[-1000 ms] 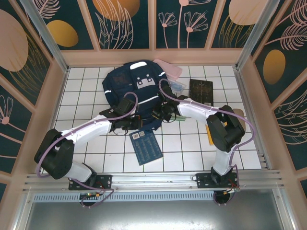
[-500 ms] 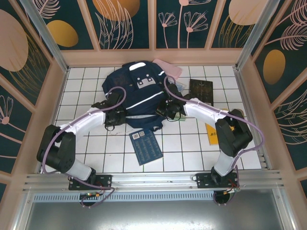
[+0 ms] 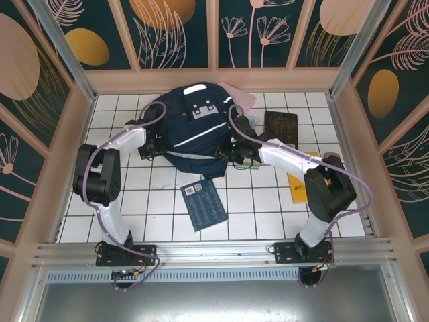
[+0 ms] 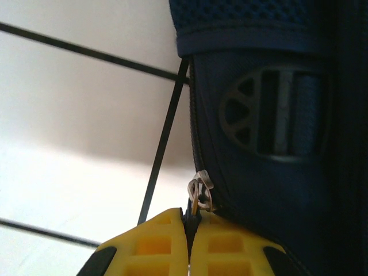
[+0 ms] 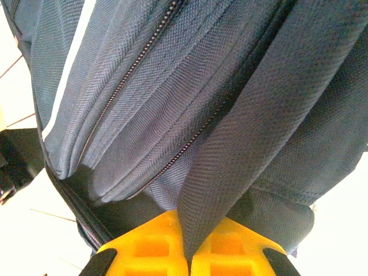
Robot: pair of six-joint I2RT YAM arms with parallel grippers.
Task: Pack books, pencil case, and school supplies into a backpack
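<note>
the backpack [image 3: 194, 127] is seen lying on the tiled worktop [image 3: 120, 194], toward 12 o'clock from its middle, with the white stripe [image 3: 201, 137] running across the front. the left claw [image 4: 188, 230] is placed at the backpack's 9 o'clock side; its yellow fingers [image 4: 155, 244] are pressed together with no gap, and the small metal zipper pull [image 4: 200, 192] is pinched between their tips. a grey buckle [image 4: 270, 118] is visible on the fabric just beyond the pull. the right claw [image 5: 188, 247] is set at the backpack's 4 o'clock edge, likewise closed tight, and a fold of navy backpack fabric is gripped between its fingers [image 5: 230, 247], beside two zipper lines.

a navy book [image 3: 204, 204] is lying flat at 6 o'clock from the backpack, apart from it. a dark brown book [image 3: 280, 126] is found at 3 o'clock, near the right arm. the pink pencil case [image 3: 240, 97] is touching the backpack at 1 o'clock and partly covered by it. a yellow-orange piece [image 3: 295, 188] is lying at 4 o'clock, partly hidden by the right arm.
</note>
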